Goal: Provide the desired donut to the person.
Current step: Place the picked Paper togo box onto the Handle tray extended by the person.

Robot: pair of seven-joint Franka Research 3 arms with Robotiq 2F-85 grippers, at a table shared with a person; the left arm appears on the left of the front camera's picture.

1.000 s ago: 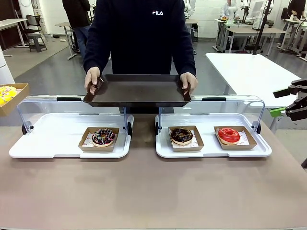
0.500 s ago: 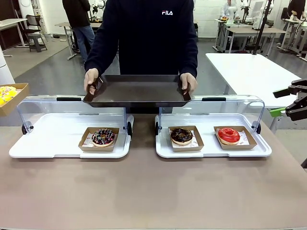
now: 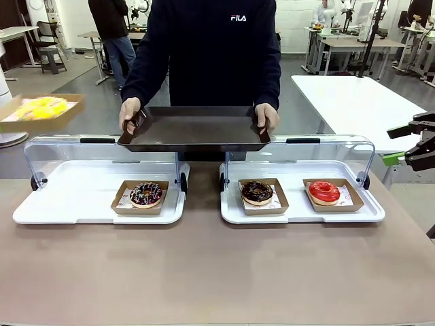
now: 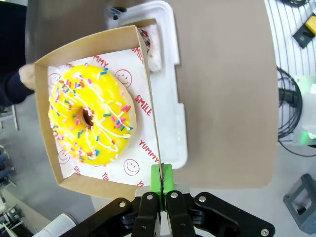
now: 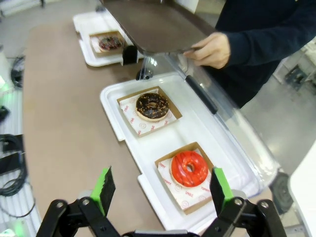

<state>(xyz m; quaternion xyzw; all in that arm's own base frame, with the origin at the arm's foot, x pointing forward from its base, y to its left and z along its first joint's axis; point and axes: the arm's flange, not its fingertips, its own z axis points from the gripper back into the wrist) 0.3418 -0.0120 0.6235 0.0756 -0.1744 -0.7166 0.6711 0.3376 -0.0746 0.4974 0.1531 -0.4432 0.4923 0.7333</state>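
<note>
Left jaws clenched on one wall of a cardboard box, green pads pinching the rim. We log the yellow sprinkled donut lying inside it on printed paper. From the front, that box hangs blurred in the air off the left end of the counter, higher than the clear lids. Right jaws released, pads wide apart and holding nothing, at the counter's right side. On the counter we note two white display trays side by side with their clear lids raised. The left tray holds a chocolate donut with sprinkles. The right tray holds a chocolate donut and, to its right, a red-glazed donut, each in its own cardboard box. Beyond the lids the person holds a dark serving tray level, one hand on each end.
</note>
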